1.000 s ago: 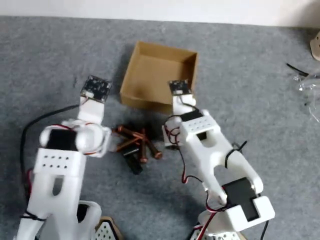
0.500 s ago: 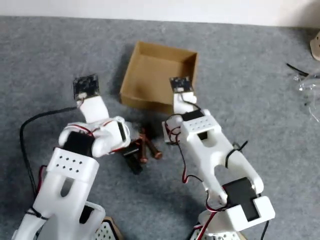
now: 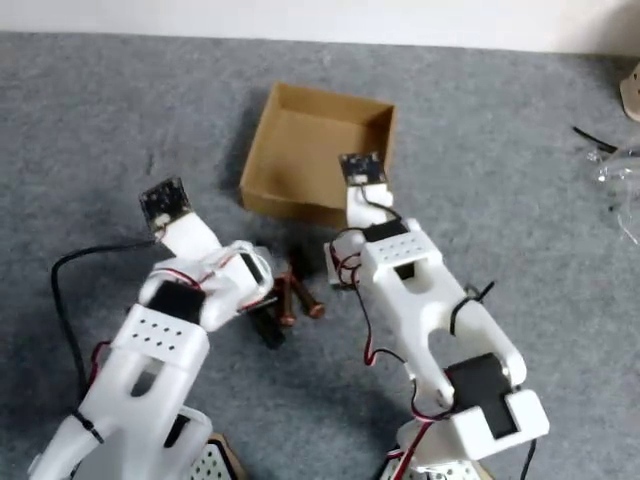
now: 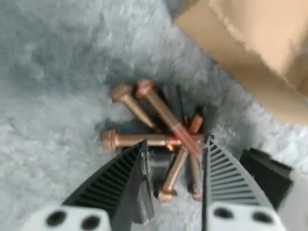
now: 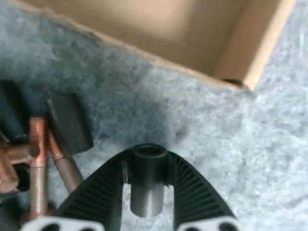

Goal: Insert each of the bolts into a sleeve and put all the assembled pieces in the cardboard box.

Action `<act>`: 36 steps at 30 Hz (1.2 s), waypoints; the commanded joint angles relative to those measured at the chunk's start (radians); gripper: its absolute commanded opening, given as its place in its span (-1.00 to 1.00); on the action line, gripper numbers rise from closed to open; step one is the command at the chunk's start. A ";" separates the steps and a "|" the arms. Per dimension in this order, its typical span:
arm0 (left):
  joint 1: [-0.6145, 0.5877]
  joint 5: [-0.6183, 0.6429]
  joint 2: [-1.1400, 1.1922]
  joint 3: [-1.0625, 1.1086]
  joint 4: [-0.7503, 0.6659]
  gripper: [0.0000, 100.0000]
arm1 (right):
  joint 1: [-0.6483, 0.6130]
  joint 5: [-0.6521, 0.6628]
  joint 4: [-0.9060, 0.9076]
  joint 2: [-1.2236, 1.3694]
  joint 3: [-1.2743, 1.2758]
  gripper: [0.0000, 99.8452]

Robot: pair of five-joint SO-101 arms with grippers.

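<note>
Observing from beside the table [image 3: 500, 150], which has a grey carpeted top.

Cardboard box [image 3: 285, 205]: open side up, toward the far edge of the table, about midway along it.

Bolts [image 3: 292, 296]: copper-coloured, in a crossed heap on the table just off the box's near wall, between the two arms. In the left wrist view the bolts [image 4: 159, 125] lie over one another at several angles, heads pointing different ways.

Sleeves [image 3: 268, 328]: black, lying in and under the heap. One loose sleeve [image 5: 70, 122] lies flat on the carpet at the heap's edge, beside two bolt shanks.

Left arm [image 3: 170, 320]: bent over the heap from the near left. Left gripper [image 4: 174, 144]: jaws released, one finger on each side of the crossed shanks, hanging just over them. Contact with the bolts cannot be told.

Right arm [image 3: 420, 290]: reaches from the near right edge toward the box's near wall. Right gripper [image 5: 147, 166]: jaws clenched on a black held sleeve [image 5: 147, 187], which lies along the fingers with its open bore pointing away from the wrist, toward the box. Whether it touches the carpet cannot be told.

A black cable [image 3: 70, 260] loops from the left arm across the table.
</note>
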 commanded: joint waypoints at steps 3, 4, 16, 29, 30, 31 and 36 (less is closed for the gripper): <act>0.019 0.049 0.002 0.012 -0.083 -0.64 | 0.015 -0.005 -0.028 0.019 -0.018 -0.99; 0.018 0.049 0.002 0.010 -0.086 -0.64 | 0.015 -0.005 -0.028 0.013 -0.016 -0.99; -0.059 0.051 0.429 -0.317 -0.005 -0.64 | 0.015 -0.003 -0.028 -0.010 -0.012 -0.99; -0.007 0.157 0.553 -0.446 0.184 -0.64 | 0.012 -0.003 -0.031 -0.008 -0.012 -0.99; -0.005 0.175 0.553 -0.446 0.184 -0.64 | 0.005 -0.003 -0.031 -0.008 -0.012 -0.99; -0.004 0.186 0.553 -0.446 0.183 -0.64 | -0.001 -0.002 -0.031 -0.007 -0.012 -0.99; -0.022 0.192 0.555 -0.412 0.115 -0.64 | 0.001 -0.002 -0.033 -0.007 -0.012 -0.99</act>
